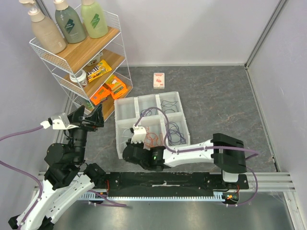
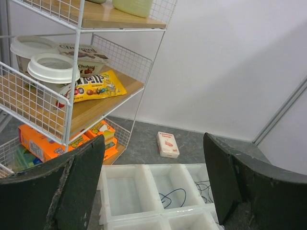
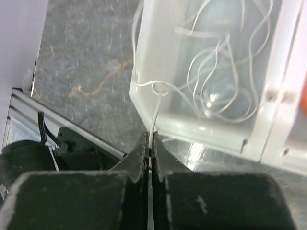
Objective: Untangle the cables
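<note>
- The right hand (image 3: 149, 143) is clamping shut on a white cable (image 3: 156, 108), right at the near corner of the divided tray (image 3: 201, 132).
- That cable is running up over the tray wall, and the rest of it is lying bunched in the corner compartment.
- An orange-red cable (image 1: 152, 140) and a blue-purple cable (image 1: 176, 132) are sitting in compartments further along.
- The left hand (image 2: 153, 182) is hanging wide open, gripping nothing, up beside the wire shelf (image 1: 48, 57) and off to the tray's left above the worktop (image 1: 216, 96).
</note>
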You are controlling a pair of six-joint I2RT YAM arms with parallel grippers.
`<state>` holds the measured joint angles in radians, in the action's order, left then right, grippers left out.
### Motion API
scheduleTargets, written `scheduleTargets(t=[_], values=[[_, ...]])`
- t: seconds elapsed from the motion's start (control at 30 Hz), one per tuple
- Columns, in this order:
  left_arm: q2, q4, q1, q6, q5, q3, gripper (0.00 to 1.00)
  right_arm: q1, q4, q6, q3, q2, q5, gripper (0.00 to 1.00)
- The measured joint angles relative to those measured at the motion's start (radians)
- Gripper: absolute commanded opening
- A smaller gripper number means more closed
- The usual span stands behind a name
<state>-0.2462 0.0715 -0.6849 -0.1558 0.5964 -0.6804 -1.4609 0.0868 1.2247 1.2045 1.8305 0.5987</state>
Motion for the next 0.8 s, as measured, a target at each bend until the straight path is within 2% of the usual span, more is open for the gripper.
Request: scheduleTargets(t=[0.2,0.37,0.47,0.6,0.7,0.8], values=[[-0.011,0.0,0.0,0.0,-0.004,0.0,0.89,0.082,0.028,-0.206,0.043,-0.017,-0.007,0.0],[-0.027,0.001,0.0,0.0,-0.004,0.0,0.89,0.145,0.043,-0.372,0.14,0.064,-0.025,0.0],[-0.029,0.0,0.0,0.0,-0.004,0.0,0.88,0.176,0.043,-0.478,0.196,0.135,-0.037,0.04],[-0.029,0.0,0.0,0.0,-0.004,0.0,0.88,0.204,0.05,-0.542,0.225,0.195,-0.084,0.17],[-0.029,0.0,0.0,0.0,-0.004,0.0,0.88,0.214,0.047,-0.575,0.217,0.19,-0.121,0.31],[-0.029,0.001,0.0,0.0,-0.004,0.0,0.88,0.215,0.036,-0.595,0.186,0.153,-0.159,0.4]])
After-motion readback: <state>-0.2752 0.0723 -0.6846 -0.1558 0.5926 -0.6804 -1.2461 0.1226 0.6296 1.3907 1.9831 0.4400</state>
